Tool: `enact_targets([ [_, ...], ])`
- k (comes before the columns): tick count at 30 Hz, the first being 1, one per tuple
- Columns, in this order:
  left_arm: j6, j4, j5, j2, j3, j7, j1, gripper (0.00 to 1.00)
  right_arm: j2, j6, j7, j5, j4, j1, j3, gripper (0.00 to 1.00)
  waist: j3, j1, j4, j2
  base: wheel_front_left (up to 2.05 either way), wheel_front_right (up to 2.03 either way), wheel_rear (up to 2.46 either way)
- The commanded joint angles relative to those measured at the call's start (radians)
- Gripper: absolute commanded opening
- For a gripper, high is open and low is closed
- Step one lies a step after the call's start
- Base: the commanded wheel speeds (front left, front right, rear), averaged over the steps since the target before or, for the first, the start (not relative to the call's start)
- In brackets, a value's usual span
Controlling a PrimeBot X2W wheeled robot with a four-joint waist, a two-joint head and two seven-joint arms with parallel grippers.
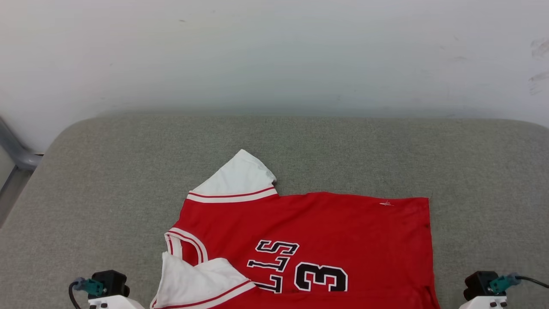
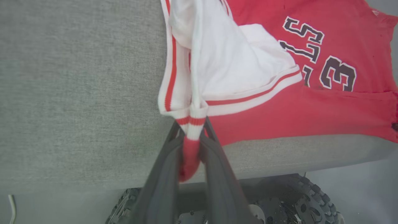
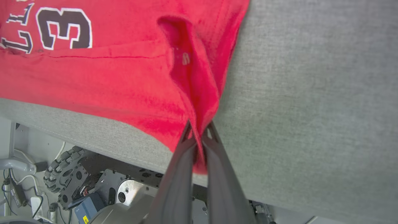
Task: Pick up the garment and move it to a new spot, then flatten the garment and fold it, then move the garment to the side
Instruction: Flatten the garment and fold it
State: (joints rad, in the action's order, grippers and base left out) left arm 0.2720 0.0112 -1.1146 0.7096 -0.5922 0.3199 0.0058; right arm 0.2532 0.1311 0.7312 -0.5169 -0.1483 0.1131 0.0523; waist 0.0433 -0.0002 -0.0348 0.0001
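Left gripper (image 2: 192, 129): clamped on the striped white cuff of the near sleeve, with a tuck of red cloth pinched further down between my fingers.
Right gripper (image 3: 199, 129): shut tight on a fold of the red hem corner; the cloth puckers into a ridge running away from my fingertips.
Garment (image 1: 326, 227): just ahead of both grippers, front up, letters and "3" showing, collar toward my left gripper and hem toward my right.
Near edge: stretched between my two grips, right at the worktop's front lip.
Near sleeve (image 2: 236, 62): bunched and turned over just beyond my left fingertips, not lying flat.
Far sleeve (image 1: 238, 178): well beyond my left gripper, spread flat and pointing away.
Why held so: I judge that one grip at each end of the near edge lets me pull the cloth taut and lift that whole side as one, ready for smoothing or a fold away from me.
Worktop (image 1: 128, 171): grey fabric-covered pad under both grippers; it bears the garment directly, lying loose on it.
Below my grippers: my own wheeled base (image 3: 62, 177).
Risk: the crumpled near sleeve may get folded in unless I straighten it.
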Motion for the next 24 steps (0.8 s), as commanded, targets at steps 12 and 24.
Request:
enact_targets([
  [12, -0.075, 0.176, -0.011, -0.083, 0.006, -0.054, -0.068, 1.0, -0.067, -0.001, -0.257, 0.071, -0.036, -0.014, -0.047, 1.0, -0.01, 0.0002, 0.012, -0.0001, 0.0, 0.0, 0.0],
  [24, -0.072, 0.184, 0.126, -0.08, 0.022, -0.203, -0.197, 1.0, -0.161, -0.001, -0.606, 0.252, 0.081, -0.062, -0.146, 1.0, -0.023, 0.0002, 0.032, -0.0001, 0.0, 0.0, 0.0],
])
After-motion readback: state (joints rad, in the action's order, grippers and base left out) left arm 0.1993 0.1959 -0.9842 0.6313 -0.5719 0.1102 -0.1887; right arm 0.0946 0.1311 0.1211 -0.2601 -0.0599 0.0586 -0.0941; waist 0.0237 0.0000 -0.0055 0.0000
